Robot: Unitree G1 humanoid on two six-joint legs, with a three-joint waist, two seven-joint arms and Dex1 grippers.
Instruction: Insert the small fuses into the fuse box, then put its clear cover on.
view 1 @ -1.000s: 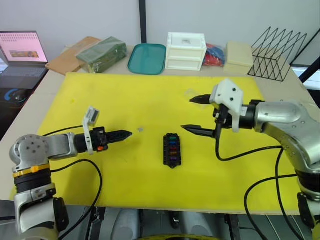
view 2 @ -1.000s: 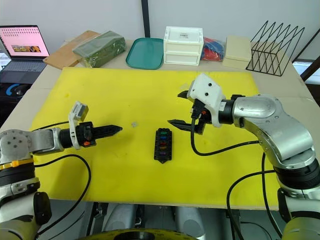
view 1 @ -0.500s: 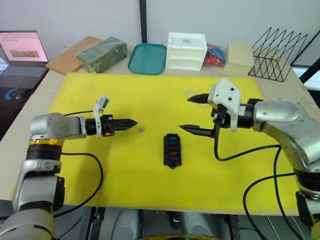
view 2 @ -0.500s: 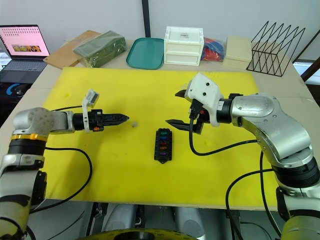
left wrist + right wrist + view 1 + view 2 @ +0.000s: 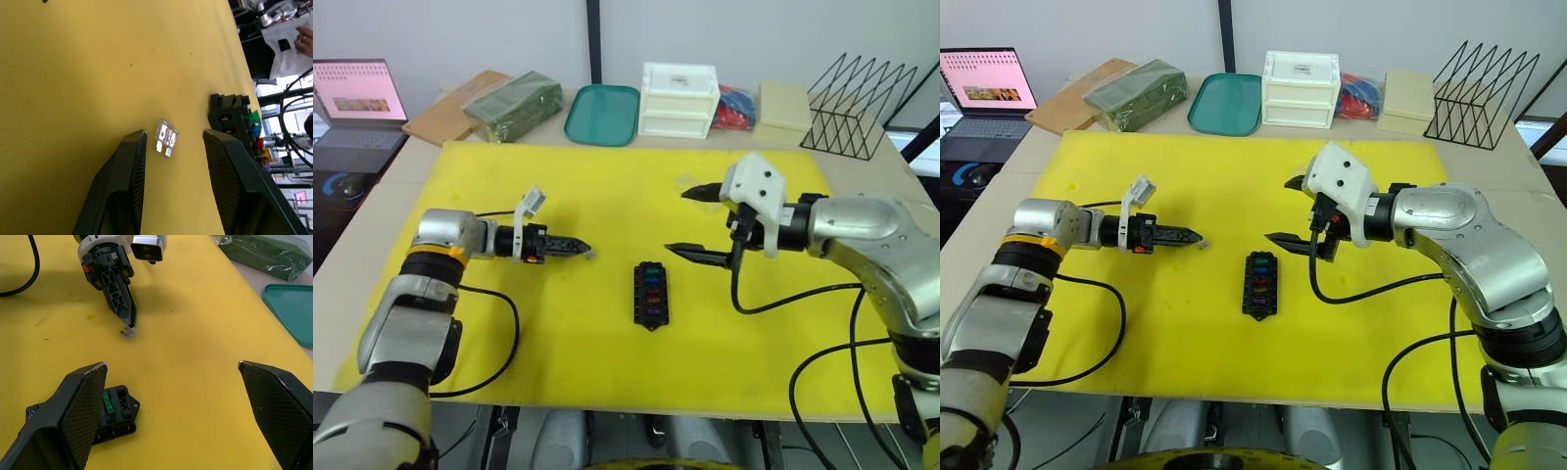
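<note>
A small clear fuse [image 5: 167, 137] is seen lying flat on the yellow mat [image 5: 607, 186], between the parted fingers of the left gripper [image 5: 173, 147] (not touched). The fuse box [image 5: 650, 293], holding coloured fuses, lies nearby. The right gripper [image 5: 690, 223] hovers wide open beside it.

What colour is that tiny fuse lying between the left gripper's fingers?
Clear, almost colourless, with silvery metal legs; the loose fuse shows best in the left wrist view.

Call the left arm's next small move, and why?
Probably ease the left gripper forward and close on the loose clear fuse. It lies flat on the yellow mat just ahead of the open jaws, lined up with the gap, apart from the fuse box.
</note>
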